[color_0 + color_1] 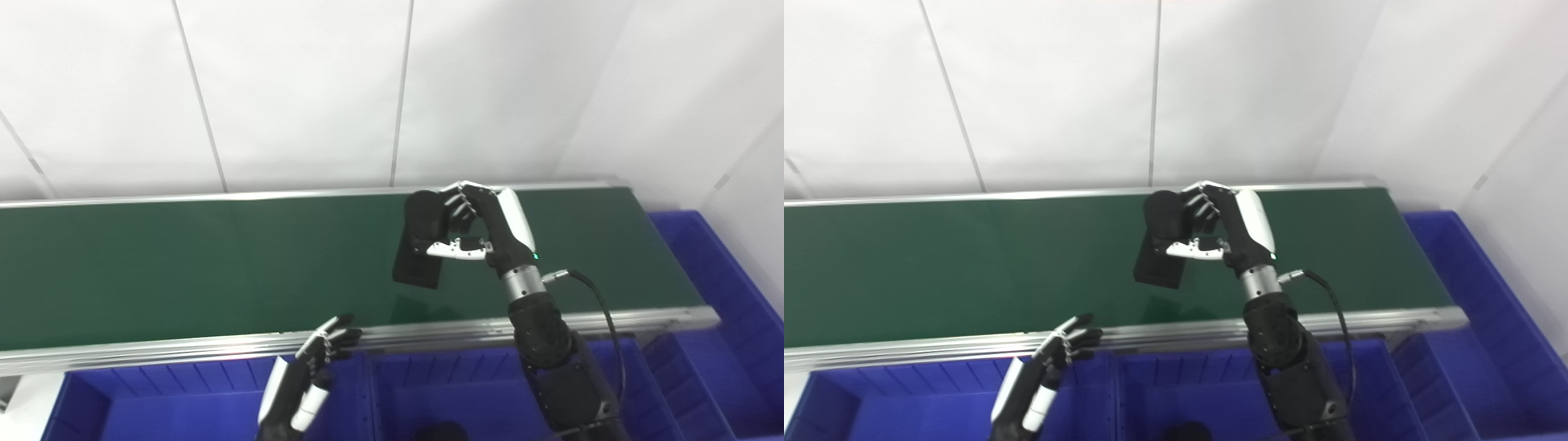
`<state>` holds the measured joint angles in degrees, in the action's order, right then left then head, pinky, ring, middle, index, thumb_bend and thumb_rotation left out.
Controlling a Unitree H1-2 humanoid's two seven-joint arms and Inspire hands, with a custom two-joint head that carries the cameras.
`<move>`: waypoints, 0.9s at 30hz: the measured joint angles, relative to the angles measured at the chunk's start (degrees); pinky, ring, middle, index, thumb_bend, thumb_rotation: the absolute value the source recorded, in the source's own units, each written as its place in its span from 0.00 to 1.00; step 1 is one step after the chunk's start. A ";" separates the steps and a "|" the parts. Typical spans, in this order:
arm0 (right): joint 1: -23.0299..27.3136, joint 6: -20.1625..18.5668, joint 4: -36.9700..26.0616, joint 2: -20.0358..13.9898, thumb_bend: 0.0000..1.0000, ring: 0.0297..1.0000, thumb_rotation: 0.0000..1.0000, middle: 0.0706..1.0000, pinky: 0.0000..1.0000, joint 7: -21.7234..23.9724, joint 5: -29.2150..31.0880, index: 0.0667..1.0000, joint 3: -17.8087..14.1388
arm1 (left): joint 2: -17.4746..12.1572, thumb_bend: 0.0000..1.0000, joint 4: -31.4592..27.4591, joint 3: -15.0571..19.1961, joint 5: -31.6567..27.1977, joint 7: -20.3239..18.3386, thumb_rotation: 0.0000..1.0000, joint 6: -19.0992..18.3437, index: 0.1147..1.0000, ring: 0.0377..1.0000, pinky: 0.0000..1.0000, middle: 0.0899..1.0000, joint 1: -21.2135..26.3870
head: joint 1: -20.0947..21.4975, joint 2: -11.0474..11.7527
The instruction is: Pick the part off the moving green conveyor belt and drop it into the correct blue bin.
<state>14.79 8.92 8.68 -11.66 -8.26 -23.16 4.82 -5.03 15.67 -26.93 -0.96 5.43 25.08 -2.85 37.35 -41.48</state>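
A black part (421,245), a flat block with a rounded top end, is held above the green conveyor belt (184,269). My right hand (484,226) is shut on its upper end, fingers wrapped over the top and thumb underneath; the same hand (1228,229) and part (1160,245) appear in the right eye view. The part's lower end hangs free, tilted down to the left. My left hand (309,373) is open, fingers apart, near the belt's front rail and over a blue bin (184,398).
Blue bins line the front below the belt (465,392), and another sits past the belt's right end (704,257). A dark rounded object (441,432) shows at the bottom edge in the middle bin. White wall panels stand behind the belt.
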 measured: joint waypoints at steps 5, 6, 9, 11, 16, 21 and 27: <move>-4.10 -0.92 -3.72 0.30 0.52 0.31 0.00 0.39 0.26 -0.07 -0.77 0.49 -1.50 | 0.99 0.77 -0.57 7.47 -4.09 -9.41 0.97 -0.01 0.84 0.79 0.78 0.76 -0.67 | 5.19 -0.35; -4.84 -1.05 -4.57 0.28 0.52 0.31 0.00 0.39 0.26 -0.07 -1.19 0.49 -1.63 | 1.41 0.76 -0.98 8.68 -4.52 -10.56 0.97 -0.01 0.84 0.79 0.79 0.76 -0.99 | 6.41 -0.61; -6.39 -2.29 -6.37 0.28 0.52 0.31 0.00 0.39 0.26 -0.03 -2.72 0.50 -1.90 | 2.54 0.73 -2.49 11.98 -5.70 -14.52 0.97 -0.01 0.84 0.80 0.80 0.77 -1.71 | 8.88 -1.93; -7.23 -4.31 -8.38 0.28 0.52 0.30 0.00 0.38 0.26 0.10 -3.36 0.50 -2.19 | 3.26 0.73 -3.05 13.52 -6.05 -16.17 0.96 0.00 0.84 0.80 0.80 0.77 -2.08 | 9.75 -2.80; -10.39 -6.72 -11.57 -0.13 0.52 0.28 0.00 0.37 0.23 0.75 -4.97 0.49 -2.64 | 3.86 0.76 -3.76 16.80 -5.98 -18.49 0.99 0.00 0.82 0.78 0.77 0.76 -2.34 | 10.90 -3.96; -14.02 -7.27 -12.34 -0.61 0.52 0.27 0.00 0.37 0.23 1.11 -6.51 0.48 -2.85 | 3.89 0.76 -3.86 19.35 -6.02 -20.09 1.00 0.00 0.82 0.78 0.75 0.76 -2.29 | 12.39 -4.75; -17.68 -8.04 -15.22 -1.71 0.52 0.29 0.00 0.38 0.25 2.78 -7.24 0.48 -3.48 | 3.90 0.76 -3.89 21.27 -6.11 -22.19 1.00 0.00 0.83 0.76 0.73 0.75 -2.14 | 14.15 -5.27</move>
<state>-2.89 0.88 -6.54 -13.37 -5.48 -30.40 1.34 -1.13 11.79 -5.65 -7.07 -16.76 25.07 -4.99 51.50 -46.76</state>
